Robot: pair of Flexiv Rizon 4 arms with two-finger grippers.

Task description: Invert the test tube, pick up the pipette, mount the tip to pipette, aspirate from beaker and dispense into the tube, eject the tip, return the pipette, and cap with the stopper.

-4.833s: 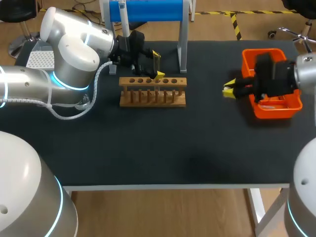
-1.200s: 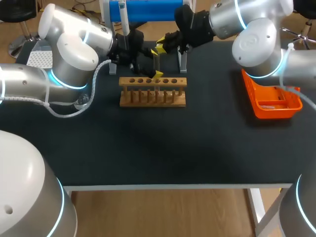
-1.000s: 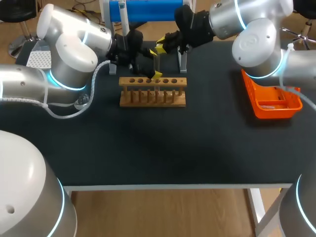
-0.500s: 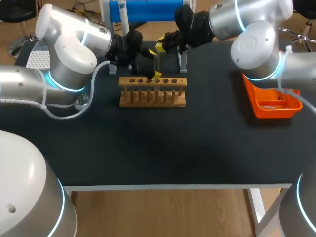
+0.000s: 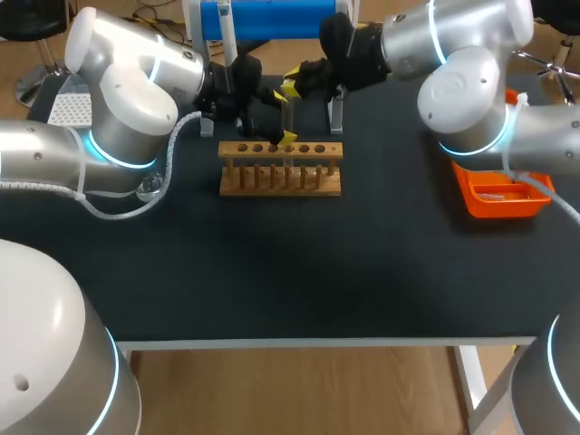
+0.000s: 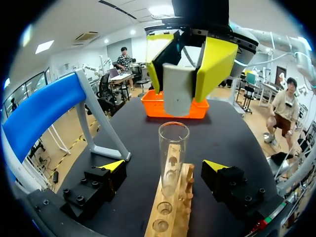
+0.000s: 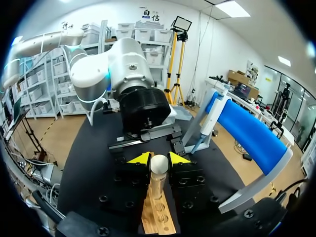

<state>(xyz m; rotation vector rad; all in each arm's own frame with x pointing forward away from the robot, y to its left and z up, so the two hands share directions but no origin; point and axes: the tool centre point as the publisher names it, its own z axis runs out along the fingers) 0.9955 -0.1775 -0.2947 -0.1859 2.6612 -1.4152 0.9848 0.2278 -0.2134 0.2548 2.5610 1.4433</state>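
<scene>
1. Tube (image 6: 172, 148) stands upright in the rack (image 5: 281, 168), mouth open and uncapped.
2. Left gripper (image 6: 164, 166) sits just above the rack top. Jaws apart, one on either side of the tube, neither touching the glass.
3. Right gripper (image 7: 159, 159) hangs over the rack, jaws clamped on the stopper (image 6: 177, 91). Stopper is directly above the tube mouth, close but apart, not yet seated.
4. Blue stand (image 5: 272, 18) is behind the rack.
5. Orange tray (image 5: 507, 195) sits on the bench (image 5: 362, 263), well right of the rack.

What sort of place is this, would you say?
Probably a robot-lab bench staged for chemistry: a wooden test-tube rack, a glass test tube standing in it, and the left arm and right arm at it.
</scene>
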